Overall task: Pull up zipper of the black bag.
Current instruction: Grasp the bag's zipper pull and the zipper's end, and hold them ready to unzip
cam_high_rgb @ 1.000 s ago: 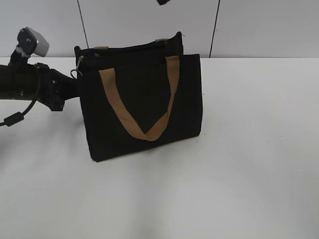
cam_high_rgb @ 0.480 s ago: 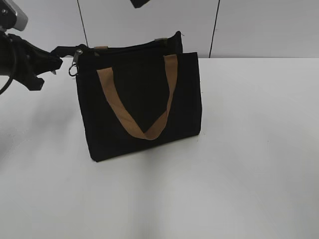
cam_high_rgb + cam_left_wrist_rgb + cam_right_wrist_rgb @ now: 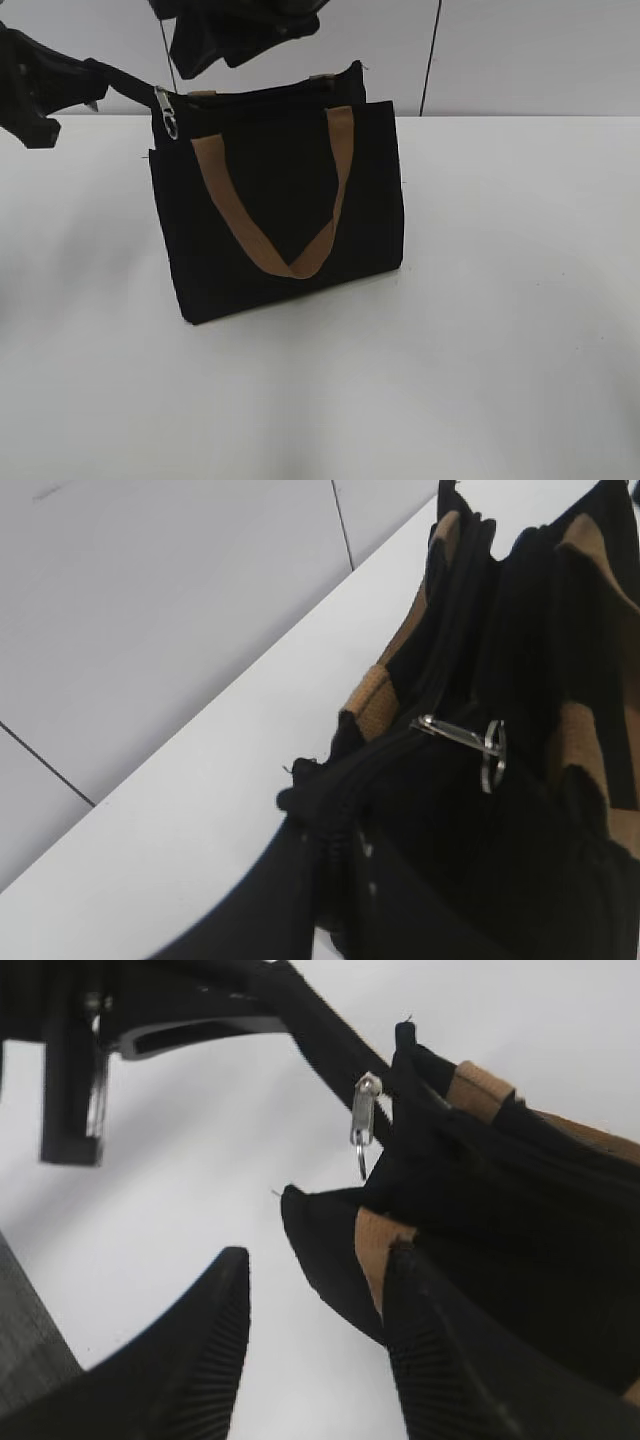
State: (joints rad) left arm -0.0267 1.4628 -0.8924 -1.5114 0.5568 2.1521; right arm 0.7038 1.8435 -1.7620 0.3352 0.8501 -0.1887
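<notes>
The black bag (image 3: pixel 285 220) with tan handles stands upright on the white table. My left gripper (image 3: pixel 100 78) is at the upper left, level with the bag's top. It is shut on the loose end of the black zip track (image 3: pixel 330 810) and holds it out taut from the bag's left top corner. The silver zipper (image 3: pixel 165 110) hangs with its ring at that corner; it also shows in the left wrist view (image 3: pixel 465 735) and the right wrist view (image 3: pixel 364 1110). My right gripper (image 3: pixel 318 1260) is open and empty, above the bag's left top corner (image 3: pixel 215 55).
The white table (image 3: pixel 500 300) spreads round the bag. A grey panelled wall (image 3: pixel 520 50) stands close behind it. My left arm (image 3: pixel 70 1070) crosses the top left of the right wrist view.
My left gripper has moved up and to the left, drawing the zip track's end taut. My right gripper has come down from the top edge to just above the bag's left corner.
</notes>
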